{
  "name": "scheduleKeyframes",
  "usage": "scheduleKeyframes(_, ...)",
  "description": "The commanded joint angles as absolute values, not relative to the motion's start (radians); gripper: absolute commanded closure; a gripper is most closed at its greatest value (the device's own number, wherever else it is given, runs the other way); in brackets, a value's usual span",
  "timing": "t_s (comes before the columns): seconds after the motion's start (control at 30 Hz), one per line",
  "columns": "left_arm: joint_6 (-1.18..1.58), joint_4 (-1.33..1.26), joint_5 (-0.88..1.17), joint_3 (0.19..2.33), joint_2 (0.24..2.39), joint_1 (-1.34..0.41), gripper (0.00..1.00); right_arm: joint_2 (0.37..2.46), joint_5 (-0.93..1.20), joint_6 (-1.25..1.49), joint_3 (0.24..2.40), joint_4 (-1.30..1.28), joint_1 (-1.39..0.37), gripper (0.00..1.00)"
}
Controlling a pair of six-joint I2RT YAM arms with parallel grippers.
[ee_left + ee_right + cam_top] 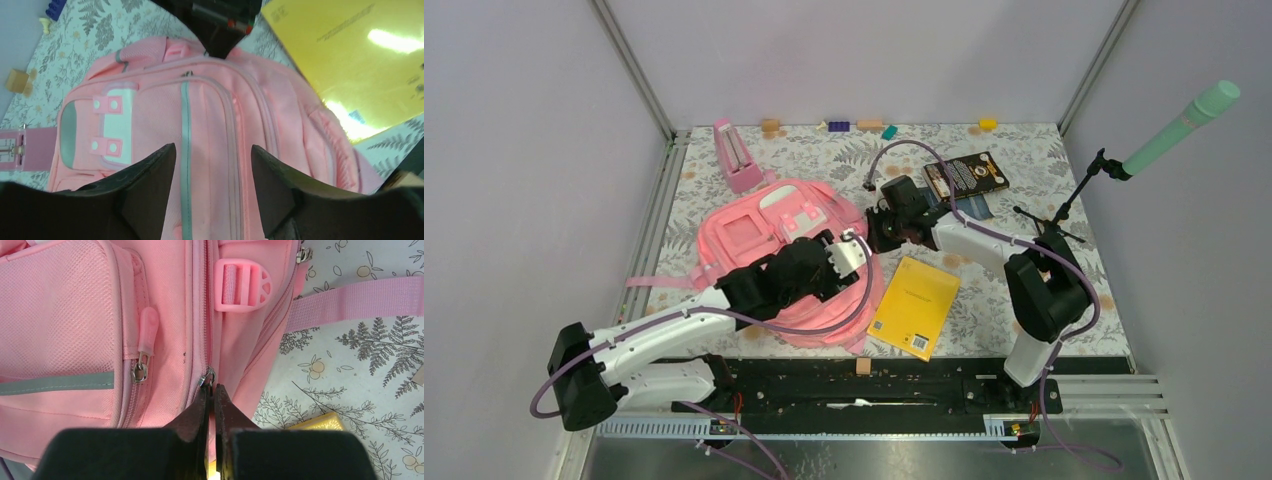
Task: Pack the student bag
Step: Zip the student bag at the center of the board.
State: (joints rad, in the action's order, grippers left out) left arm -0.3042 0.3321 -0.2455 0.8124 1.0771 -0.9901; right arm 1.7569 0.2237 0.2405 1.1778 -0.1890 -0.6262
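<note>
Currently left end effector (212, 147) spread over student bag (150, 107) front; right end effector (211, 390) pinching its zipper pull (207, 376).

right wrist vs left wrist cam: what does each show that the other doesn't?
Only right wrist: right hand pinched shut on a metal zipper pull of the main zip, a pink plastic strap buckle, a pink webbing strap.
Only left wrist: left hand open, a white patch with pink snaps, a small wooden block.
Both: the soft pink fabric backpack, its grey reflective strip, the fern-print table cover.
</note>
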Motion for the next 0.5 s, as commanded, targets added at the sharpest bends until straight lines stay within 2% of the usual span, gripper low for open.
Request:
scheduleKeyframes(0.0, -0.176, 0.290, -0.224, 0.906, 1.118, -1.020, 0.39, 1.681, 0.164, 0.253, 1.160, -0.150, -0.635, 1.00)
scheduleKeyframes(0.47, -0.006, 0.128, -0.352, 0.817, 1.254, -1.115, 0.51, 1.611, 0.161, 0.261, 1.111, -0.150, -0.638, 1.00)
